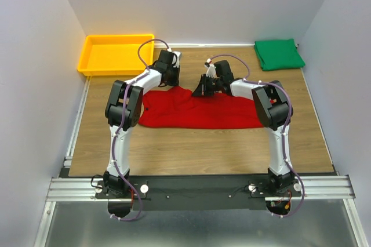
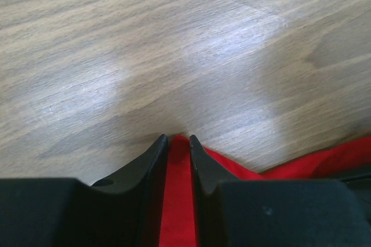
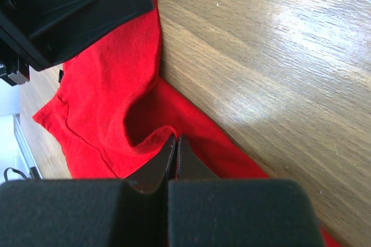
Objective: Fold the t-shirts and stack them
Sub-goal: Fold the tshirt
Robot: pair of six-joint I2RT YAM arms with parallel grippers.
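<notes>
The red t-shirt (image 1: 197, 113) lies spread flat across the middle of the wooden table, its far edge pulled up into a peak. My left gripper (image 1: 169, 83) is slightly open around that far edge; in the left wrist view red cloth (image 2: 177, 200) fills the narrow gap between the fingertips (image 2: 178, 138). My right gripper (image 1: 201, 90) is shut on a fold of the same edge (image 3: 145, 140), jaws pressed together (image 3: 175, 138). The green t-shirt (image 1: 279, 54) lies folded at the far right corner, away from both grippers.
A yellow plastic tray (image 1: 119, 37) stands at the far left corner. White walls close the table on the left, back and right. The left gripper's black body (image 3: 69, 3) shows close by in the right wrist view.
</notes>
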